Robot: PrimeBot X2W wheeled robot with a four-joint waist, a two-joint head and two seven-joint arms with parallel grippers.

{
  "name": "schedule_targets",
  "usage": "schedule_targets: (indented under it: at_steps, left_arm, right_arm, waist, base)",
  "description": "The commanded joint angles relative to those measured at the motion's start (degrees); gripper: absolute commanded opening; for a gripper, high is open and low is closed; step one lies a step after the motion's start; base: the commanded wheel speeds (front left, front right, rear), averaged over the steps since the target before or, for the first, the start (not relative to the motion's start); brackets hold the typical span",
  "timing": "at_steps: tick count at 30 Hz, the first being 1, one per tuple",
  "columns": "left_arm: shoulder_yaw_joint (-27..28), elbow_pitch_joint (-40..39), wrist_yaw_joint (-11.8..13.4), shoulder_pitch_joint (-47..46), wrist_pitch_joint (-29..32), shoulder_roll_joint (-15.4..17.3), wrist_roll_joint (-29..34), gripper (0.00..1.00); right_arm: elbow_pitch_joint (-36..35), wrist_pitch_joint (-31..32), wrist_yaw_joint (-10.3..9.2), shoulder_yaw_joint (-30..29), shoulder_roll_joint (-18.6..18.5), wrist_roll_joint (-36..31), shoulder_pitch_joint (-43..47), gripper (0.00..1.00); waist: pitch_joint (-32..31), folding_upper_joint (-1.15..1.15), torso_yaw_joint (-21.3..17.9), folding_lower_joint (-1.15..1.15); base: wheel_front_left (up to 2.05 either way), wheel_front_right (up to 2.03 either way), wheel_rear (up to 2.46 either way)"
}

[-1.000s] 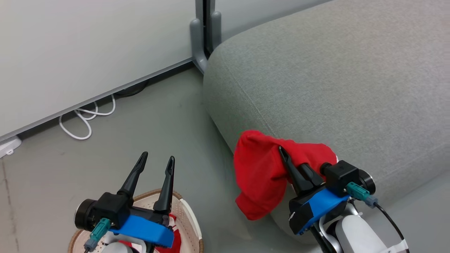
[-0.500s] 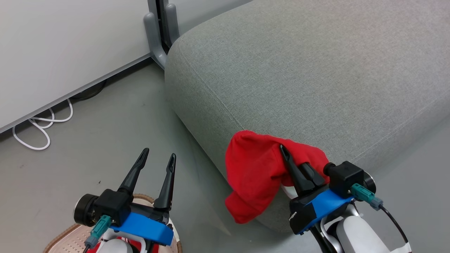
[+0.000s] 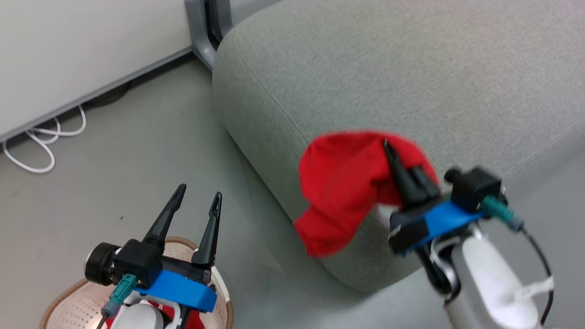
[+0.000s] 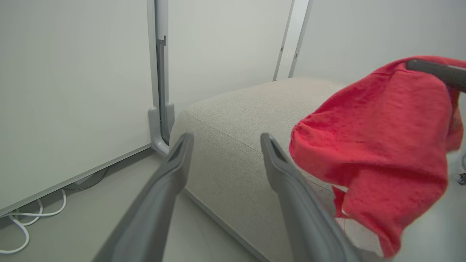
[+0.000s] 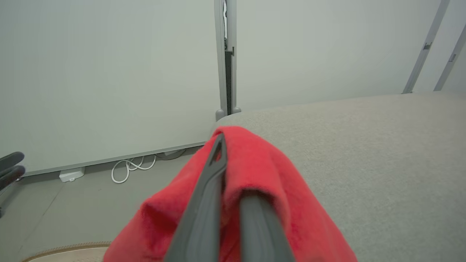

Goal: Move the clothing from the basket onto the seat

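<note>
A red garment [image 3: 343,192] hangs bunched from the right end effector [image 3: 387,145], whose two dark fingers are pressed together on a fold near the top of the cloth. The rest of the fabric droops down and to the robot's left of the fingers. The garment is up in the air at the near rounded corner of the grey seat [image 3: 411,68], level with the cushion's top edge. Its lower folds dangle in front of the cushion's side, and whether any cloth touches the cushion cannot be told. From the right wrist, the red fabric drapes over both fingers with the broad seat surface stretching away beyond it. Well apart to the left, the left end effector [image 3: 199,190] hovers with its fingers spread wide and nothing between them. It sits above the basket [image 3: 59,299], which stands on the grey floor [image 3: 137,151] at the lower left. A bit of another red cloth [image 3: 195,322] peeks out inside the basket beneath that arm. Farther off, a white cable [image 3: 27,153] loops along the foot of the pale wall [image 3: 68,45].
</note>
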Motion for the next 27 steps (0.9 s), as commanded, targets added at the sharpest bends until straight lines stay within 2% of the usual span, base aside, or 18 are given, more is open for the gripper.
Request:
schedule_targets:
  at_steps: [1, 6, 13, 15, 18, 23, 27]
  left_arm:
    - [-0.2, -0.5, -0.4, -1.2, -0.2, 0.8, 0.5, 1.0]
    - [-1.9, -1.8, -0.4, -3.8, -0.2, 3.2, 1.0, 1.0]
    - [-2.6, -5.2, -0.3, -8.1, 0.5, 6.8, 2.4, 1.0]
    - [-2.6, -6.7, -0.3, -8.9, 1.1, 7.9, 2.9, 1.0]
    - [-2.8, -9.3, -0.2, -10.6, 2.1, 9.0, 3.7, 1.0]
    - [-3.2, -11.9, -0.1, -12.4, 3.0, 10.2, 4.6, 1.0]
    - [-3.8, -13.2, -0.1, -13.4, 3.7, 10.8, 5.0, 1.0]
  right_arm:
    - [0.6, -0.5, 0.03, -1.0, 0.0, 0.1, -3.0, 0.0]
    - [4.7, -2.0, 0.03, -6.4, 0.0, 3.6, -13.7, 0.0]
    - [12.3, -3.4, 0.03, -17.3, -0.3, 1.2, -29.3, 0.0]
    - [14.2, -3.4, 0.03, -20.0, -1.6, 0.1, -33.0, 0.0]
    - [16.9, -3.5, 0.01, -24.6, -6.0, -3.1, -37.8, 0.0]
    - [21.6, -4.0, 0.03, -32.8, -8.8, -7.4, -43.0, 0.0]
    - [24.3, -4.6, 0.02, -36.5, -10.1, -10.0, -45.4, 0.0]
  waist:
    - [2.4, 0.0, 0.3, 0.0]
    - [8.0, 0.0, 2.0, 0.0]
    - [18.0, 0.0, 4.3, 0.0]
    - [20.6, 0.0, 4.9, 0.0]
    - [24.4, 0.0, 6.6, 0.0]
    - [28.2, 0.0, 9.1, 0.0]
    - [29.9, 0.0, 10.4, 0.0]
  base:
    - [0.0, 0.0, 0.0]
    - [0.0, 0.0, 0.0]
    - [0.0, 0.0, 0.0]
    - [0.0, 0.0, 0.0]
    - [0.0, 0.0, 0.0]
    - [0.0, 0.0, 0.0]
    - [0.0, 0.0, 0.0]
